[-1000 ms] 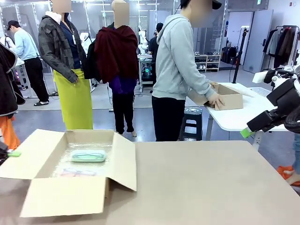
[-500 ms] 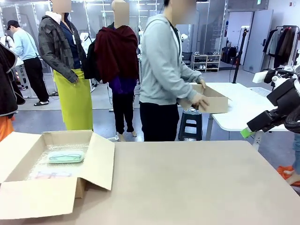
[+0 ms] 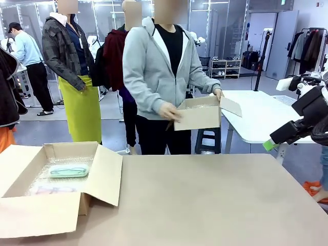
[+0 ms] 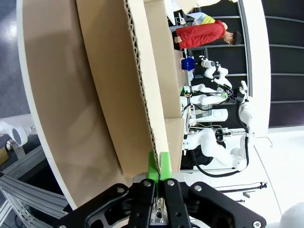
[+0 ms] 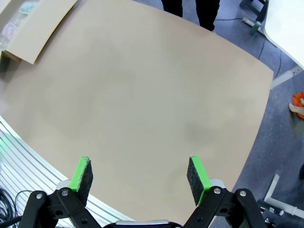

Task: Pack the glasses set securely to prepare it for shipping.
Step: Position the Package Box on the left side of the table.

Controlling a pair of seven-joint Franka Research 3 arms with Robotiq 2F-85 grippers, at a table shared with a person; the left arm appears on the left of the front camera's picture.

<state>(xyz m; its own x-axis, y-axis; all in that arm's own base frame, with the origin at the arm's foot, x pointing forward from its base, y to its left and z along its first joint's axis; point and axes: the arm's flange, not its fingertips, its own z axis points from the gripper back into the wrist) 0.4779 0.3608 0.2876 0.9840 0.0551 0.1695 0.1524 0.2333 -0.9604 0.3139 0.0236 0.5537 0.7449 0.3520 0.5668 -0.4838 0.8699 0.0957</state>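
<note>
Front view: the right gripper (image 3: 268, 145) shows one green pad at the right edge. The open box (image 3: 56, 205) holds the mint case (image 3: 68, 170) and pink case (image 3: 54, 190).

Left wrist view: the left gripper (image 4: 158, 167) jaws pinch the box flap (image 4: 142, 90).

Right wrist view: the right gripper (image 5: 140, 176) jaws gape wide, empty, above the table (image 5: 142, 99).

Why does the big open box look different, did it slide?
Yes. The open box slid toward picture left across the table, nearer its left edge.
</note>
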